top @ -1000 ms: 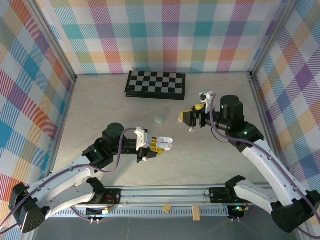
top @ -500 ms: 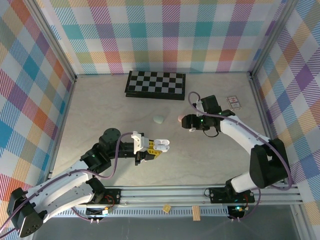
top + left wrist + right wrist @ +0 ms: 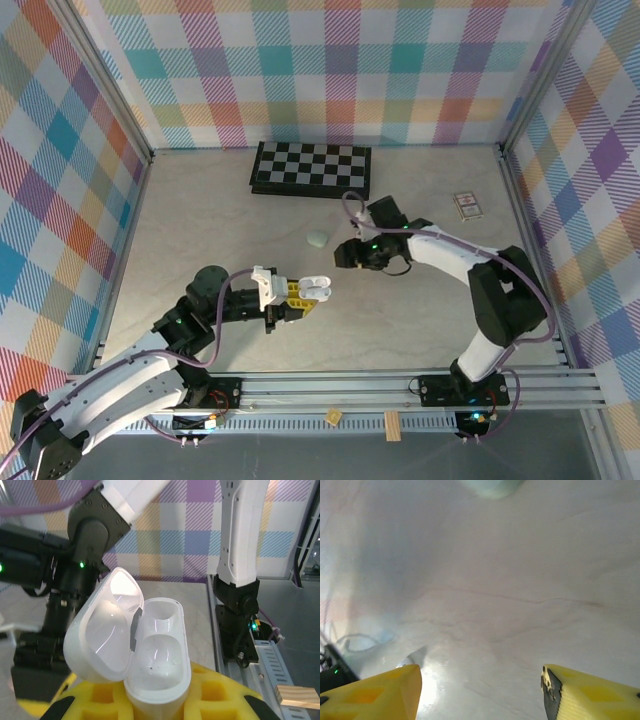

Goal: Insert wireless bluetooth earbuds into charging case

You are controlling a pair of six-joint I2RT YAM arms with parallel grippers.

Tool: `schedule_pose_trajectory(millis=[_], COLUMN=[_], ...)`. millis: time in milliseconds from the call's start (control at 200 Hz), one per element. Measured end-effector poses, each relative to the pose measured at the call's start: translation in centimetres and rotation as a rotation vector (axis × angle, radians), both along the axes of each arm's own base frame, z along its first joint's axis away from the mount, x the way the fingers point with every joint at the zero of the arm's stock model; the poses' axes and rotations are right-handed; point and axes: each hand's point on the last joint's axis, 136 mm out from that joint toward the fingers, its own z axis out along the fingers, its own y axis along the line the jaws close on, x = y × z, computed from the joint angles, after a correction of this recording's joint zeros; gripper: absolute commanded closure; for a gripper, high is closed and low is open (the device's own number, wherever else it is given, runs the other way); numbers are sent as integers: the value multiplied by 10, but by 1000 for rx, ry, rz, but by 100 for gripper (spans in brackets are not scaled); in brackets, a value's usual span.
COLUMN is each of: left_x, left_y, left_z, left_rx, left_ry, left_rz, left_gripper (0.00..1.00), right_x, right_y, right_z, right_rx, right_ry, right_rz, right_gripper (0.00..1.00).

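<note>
Case (image 3: 159,650) in white, lid up and wells empty, sits clamped in left gripper (image 3: 295,296) on the near side of the chessboard (image 3: 311,169). Right gripper (image 3: 480,690), jaws apart and empty, hangs low beside a mint-green piece (image 3: 318,238) closer to the chessboard. An off-centre pinch could flick that small piece away.

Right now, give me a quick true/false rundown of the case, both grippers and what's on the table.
1. The left gripper holds a white charging case with its lid open. True.
2. Earbuds already sit in the case. False: its wells look empty.
3. The right gripper is clamped on an earbud. False: its fingers stand apart with nothing between them.
4. A checkerboard lies at the far side of the table. True.
5. A mint-green item lies on the table. True.
</note>
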Motion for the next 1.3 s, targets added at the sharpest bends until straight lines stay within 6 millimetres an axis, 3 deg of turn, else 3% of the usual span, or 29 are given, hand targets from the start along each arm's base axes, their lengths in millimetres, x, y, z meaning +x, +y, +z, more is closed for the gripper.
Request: schedule_pose_trajectory(millis=[270,485,795,1300], left_x=[13,22,25,25], left_y=[24,37,39,39], left_z=[20,26,15,13], left_rx=[-76,-92,-49,-38], left_ry=[-48,-67,-61,-62], left_rz=[176,274,291,290], left_gripper=[94,93,92,91], right_x=[-56,-83,-93,-109], right_y=[76,109,125,127], right_z=[-16,-35,-44,-60], right_rx=[31,7,-17,-73], right_ry=[107,191,240,285], right_rz=[125,160,159,181], right_gripper=[46,55,62,67])
